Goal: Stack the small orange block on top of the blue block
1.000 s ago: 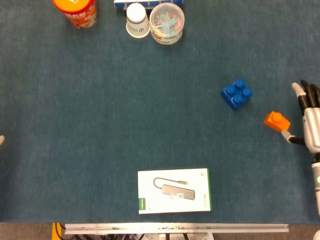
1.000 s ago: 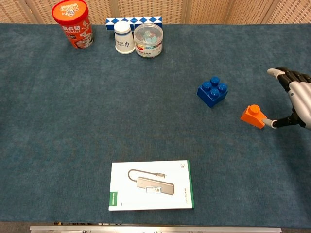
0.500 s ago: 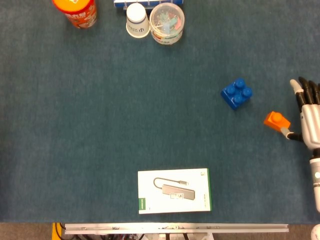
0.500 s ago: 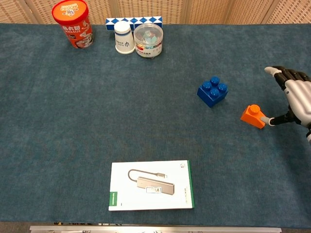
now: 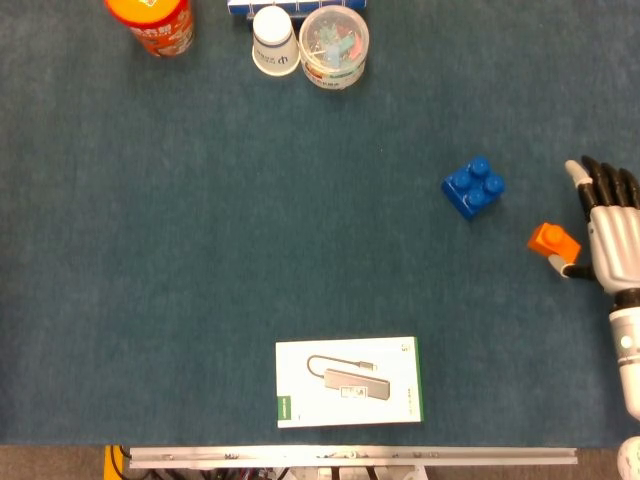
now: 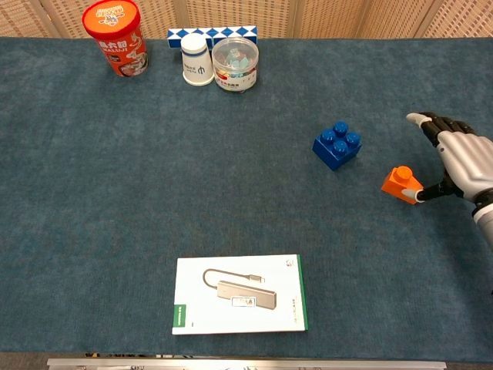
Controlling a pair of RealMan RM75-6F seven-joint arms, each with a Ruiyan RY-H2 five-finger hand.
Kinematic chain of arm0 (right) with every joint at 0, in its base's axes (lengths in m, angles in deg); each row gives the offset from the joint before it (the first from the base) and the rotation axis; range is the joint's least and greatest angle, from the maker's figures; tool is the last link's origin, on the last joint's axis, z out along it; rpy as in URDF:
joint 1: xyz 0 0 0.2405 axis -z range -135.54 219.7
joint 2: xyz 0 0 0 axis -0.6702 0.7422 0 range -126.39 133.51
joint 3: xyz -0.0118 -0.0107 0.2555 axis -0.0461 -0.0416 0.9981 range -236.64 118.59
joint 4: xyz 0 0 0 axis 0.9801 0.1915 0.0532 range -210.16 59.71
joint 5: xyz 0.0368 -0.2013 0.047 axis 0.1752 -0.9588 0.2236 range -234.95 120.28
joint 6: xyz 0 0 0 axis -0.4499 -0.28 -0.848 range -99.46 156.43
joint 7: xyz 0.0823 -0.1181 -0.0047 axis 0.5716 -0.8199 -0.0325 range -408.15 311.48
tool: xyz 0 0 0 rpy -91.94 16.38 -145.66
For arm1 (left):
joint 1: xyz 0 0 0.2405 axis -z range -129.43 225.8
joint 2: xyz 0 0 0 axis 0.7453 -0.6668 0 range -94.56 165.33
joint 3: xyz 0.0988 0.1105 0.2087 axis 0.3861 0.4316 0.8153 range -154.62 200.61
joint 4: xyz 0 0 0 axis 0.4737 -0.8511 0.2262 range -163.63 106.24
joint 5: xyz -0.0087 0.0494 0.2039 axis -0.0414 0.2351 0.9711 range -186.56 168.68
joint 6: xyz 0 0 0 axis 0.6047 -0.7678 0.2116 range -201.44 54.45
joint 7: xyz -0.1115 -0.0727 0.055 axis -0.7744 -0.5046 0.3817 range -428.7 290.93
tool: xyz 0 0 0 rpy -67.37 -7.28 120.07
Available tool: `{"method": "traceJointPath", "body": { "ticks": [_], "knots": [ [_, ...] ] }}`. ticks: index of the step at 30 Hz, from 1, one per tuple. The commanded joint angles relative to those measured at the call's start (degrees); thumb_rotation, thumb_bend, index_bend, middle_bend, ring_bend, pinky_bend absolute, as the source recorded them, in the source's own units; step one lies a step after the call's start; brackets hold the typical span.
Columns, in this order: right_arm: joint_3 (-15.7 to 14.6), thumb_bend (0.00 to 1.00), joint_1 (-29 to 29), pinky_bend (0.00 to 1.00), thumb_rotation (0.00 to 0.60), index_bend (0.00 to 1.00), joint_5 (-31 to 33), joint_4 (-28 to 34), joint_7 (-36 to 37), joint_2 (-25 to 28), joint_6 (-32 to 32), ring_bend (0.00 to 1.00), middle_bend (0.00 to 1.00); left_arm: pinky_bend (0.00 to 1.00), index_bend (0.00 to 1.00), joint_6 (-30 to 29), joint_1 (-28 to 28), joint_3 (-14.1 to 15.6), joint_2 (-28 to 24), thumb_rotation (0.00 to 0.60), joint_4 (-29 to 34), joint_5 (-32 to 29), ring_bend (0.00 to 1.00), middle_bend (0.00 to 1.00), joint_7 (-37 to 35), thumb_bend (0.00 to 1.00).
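The small orange plastic block (image 6: 401, 184) lies on the blue-felted counter (image 6: 192, 177), near the studded blue block (image 6: 337, 146). The right hand (image 6: 456, 163), fingers spread and empty, is best closed squarely across the block's sides.

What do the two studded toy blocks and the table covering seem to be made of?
Small orange studded block and blue studded block: probably moulded plastic, given the smooth, evenly coloured faces and round studs. Dark teal table covering: looks like felt or short-pile fabric, matte and faintly mottled.
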Motion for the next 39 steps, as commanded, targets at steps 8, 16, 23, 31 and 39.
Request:
{"method": "traceJointPath", "body": {
  "ticks": [8, 16, 23, 31, 39],
  "knots": [
    [0.7, 0.07, -1.1, 0.06, 0.600, 0.01, 1.5, -1.8, 0.5, -0.7, -1.7, 0.00, 0.05, 0.51, 0.47, 0.5, 0.1, 0.0, -0.3, 0.600, 0.5, -0.7, 0.34, 0.46, 0.7, 0.12],
    [1.8, 0.07, -1.2, 0.06, 0.600, 0.01, 4.1, -2.9, 0.0, -0.2, -2.1, 0.00, 0.05, 0.51, 0.47, 0.7, 0.1, -0.2, -0.3, 0.600, 0.7, -1.0, 0.34, 0.46, 0.5, 0.12],
    [2.3, 0.07, -1.1, 0.06, 0.600, 0.01, 5.7, -3.8, -1.6, 0.6, -1.7, 0.00, 0.05, 0.51, 0.47, 0.6, 0.1, -0.3, -0.3, 0.600, 0.6, -1.1, 0.34, 0.46, 0.2, 0.12],
    [2.9, 0.08, -0.8, 0.06, 0.600, 0.01, 6.2, -2.4, -1.0, 2.8, -0.8, 0.00, 0.05, 0.51, 0.47, 0.6, 0.1, -0.4, -0.2, 0.600, 0.6, -1.2, 0.34, 0.46, 0.3, 0.12],
    [0.5, 0.08, -1.2, 0.06, 0.600, 0.17, 6.4, 5.5, -3.9, 9.6, -4.1, 0.00, 0.05, 0.51, 0.47, 0.5, 0.1, -0.4, -0.2, 0.600, 0.7, -1.2, 0.34, 0.46, 0.6, 0.12]
  ]
}}
